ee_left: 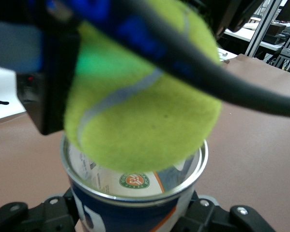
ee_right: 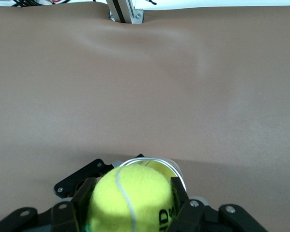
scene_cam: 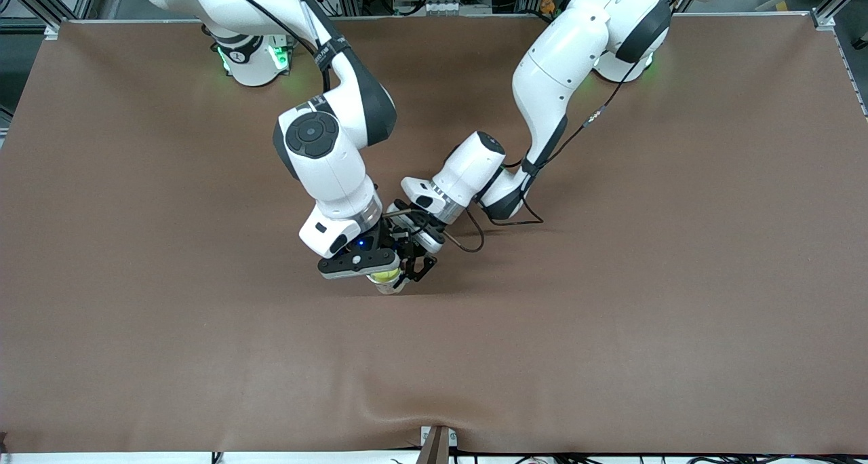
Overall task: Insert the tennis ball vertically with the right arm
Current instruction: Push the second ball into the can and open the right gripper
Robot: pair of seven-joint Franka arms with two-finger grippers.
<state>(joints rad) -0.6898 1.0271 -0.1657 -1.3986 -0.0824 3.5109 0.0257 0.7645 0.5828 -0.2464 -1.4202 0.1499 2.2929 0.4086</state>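
A yellow-green tennis ball (scene_cam: 386, 273) is clamped between the black fingers of my right gripper (scene_cam: 377, 268), which is shut on it. The ball hangs directly over the open mouth of an upright tube can (scene_cam: 391, 287) with a metal rim. In the left wrist view the ball (ee_left: 145, 111) touches or nearly touches the can's rim (ee_left: 135, 197), and the can's blue and white wall shows below. My left gripper (ee_left: 135, 220) is shut on the can's sides near the table's middle. In the right wrist view the ball (ee_right: 132, 200) hides most of the can's mouth (ee_right: 160, 165).
Brown cloth (scene_cam: 610, 301) covers the whole table, with a wrinkle near the edge closest to the front camera. A metal bracket (scene_cam: 437, 443) stands at that edge. The two arms meet closely over the can.
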